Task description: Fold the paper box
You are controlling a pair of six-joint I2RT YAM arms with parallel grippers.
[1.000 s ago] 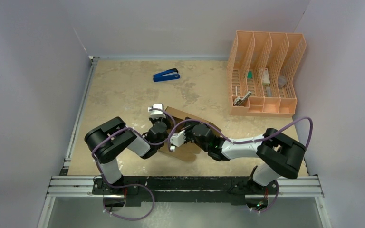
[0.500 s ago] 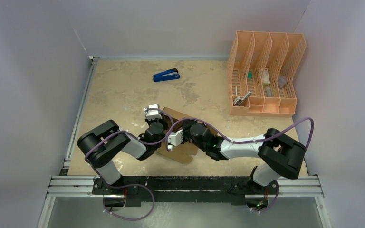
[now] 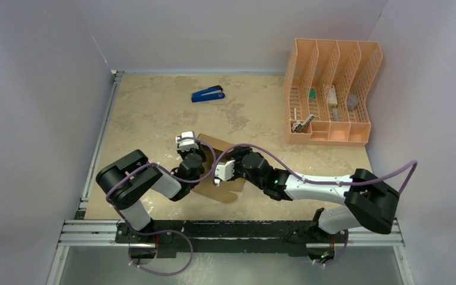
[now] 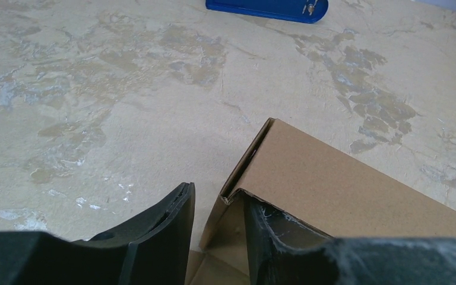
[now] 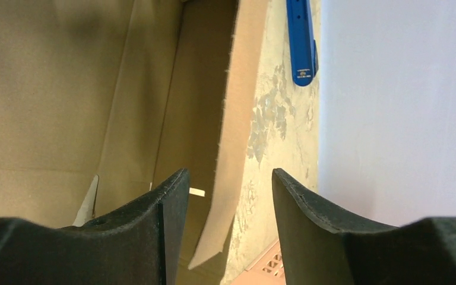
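Pale walls stand around a sandy, blotchy table (image 3: 148, 119). On the left, the left claw (image 4: 217, 191) is low over the table. Its two fingers are only a little way apart, and one corner of the paper box (image 4: 344, 184) pokes up between them. One finger seems to touch the card, but the other shows a thin gap, so it is not squeezing.

The box sits in the middle, near the arms, with its walls partly up. A blue stapler (image 3: 208, 94) lies behind it.

On the right, the right claw (image 5: 230, 173) is open wide. A thin edge of card stands between its fingers, and neither finger touches it. An orange file rack (image 3: 331, 89) stands far right.

I think the job now is to stand the walls up straight. The left claw should close softly and hold the corner firm, so the box cannot slide. Then the right claw can push its wall slowly along the crease.
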